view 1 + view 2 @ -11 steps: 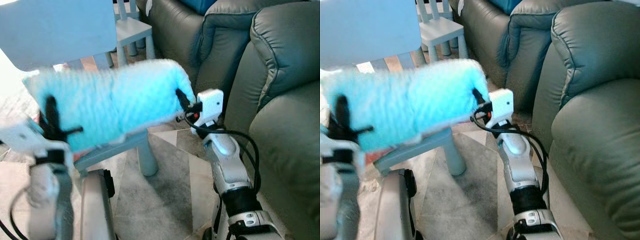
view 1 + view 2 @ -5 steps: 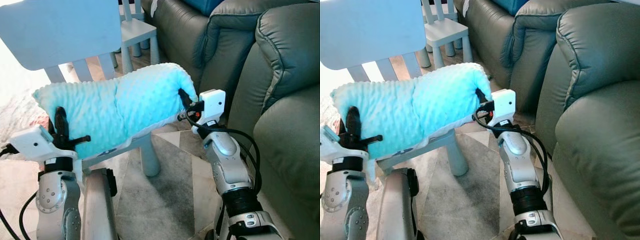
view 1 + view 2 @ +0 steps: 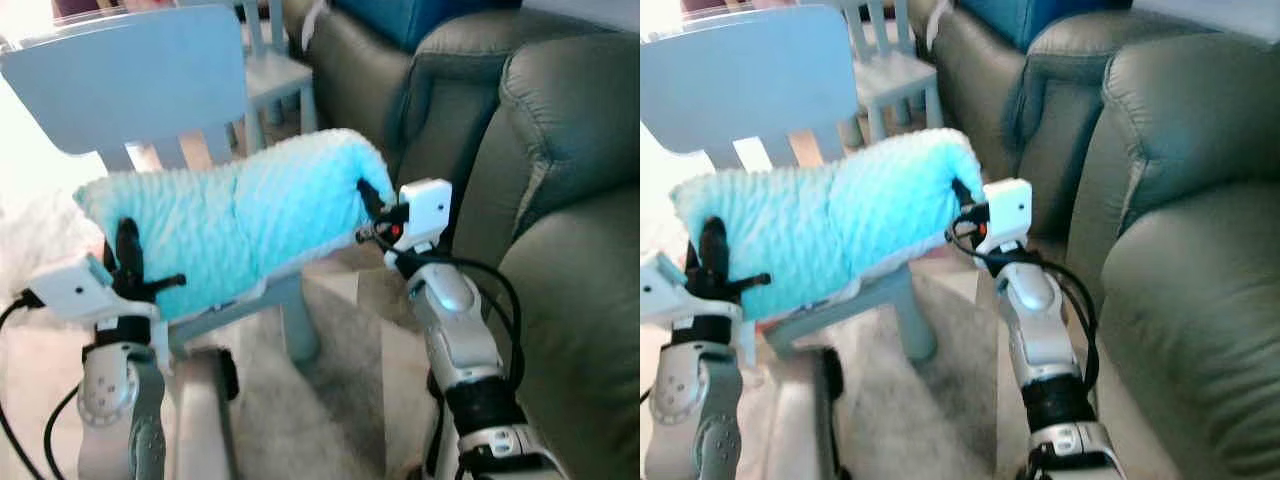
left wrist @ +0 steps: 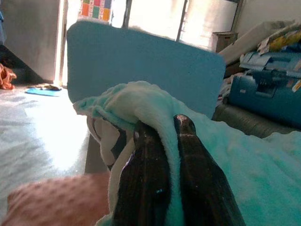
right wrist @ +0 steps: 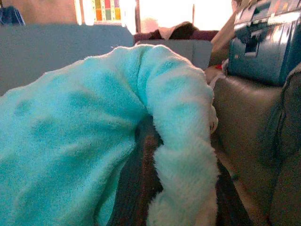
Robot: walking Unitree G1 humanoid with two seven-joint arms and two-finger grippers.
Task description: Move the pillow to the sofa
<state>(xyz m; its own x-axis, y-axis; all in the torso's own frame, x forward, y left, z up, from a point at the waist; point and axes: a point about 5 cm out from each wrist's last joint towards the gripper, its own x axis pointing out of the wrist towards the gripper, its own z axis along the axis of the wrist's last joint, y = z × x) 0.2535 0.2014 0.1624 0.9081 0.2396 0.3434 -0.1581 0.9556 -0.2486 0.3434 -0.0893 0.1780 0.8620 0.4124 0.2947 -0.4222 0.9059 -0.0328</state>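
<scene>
Left eye view: at lower left, the left gripper (image 3: 125, 262) pinches the turquoise pillow (image 3: 235, 222), which spans mid-frame before a light-blue chair (image 3: 130, 90); the right gripper (image 3: 368, 200) clamps its other end. A grey-green sofa (image 3: 560, 200) fills the right.

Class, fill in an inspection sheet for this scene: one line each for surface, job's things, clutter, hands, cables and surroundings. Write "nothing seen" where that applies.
Surface: grey and pale tiled floor under the chair.
Job's things: turquoise pillow held up between both hands, above the seat of the light blue chair; grey sofa stands to the robot's right, pillow not yet on it.
Clutter: nothing seen on the floor.
Hands: left hand pinches the pillow's left end; right hand pinches its right end.
Cables: black cable loops along the right arm.
Surroundings: second small chair behind; blue case on the sofa.
</scene>
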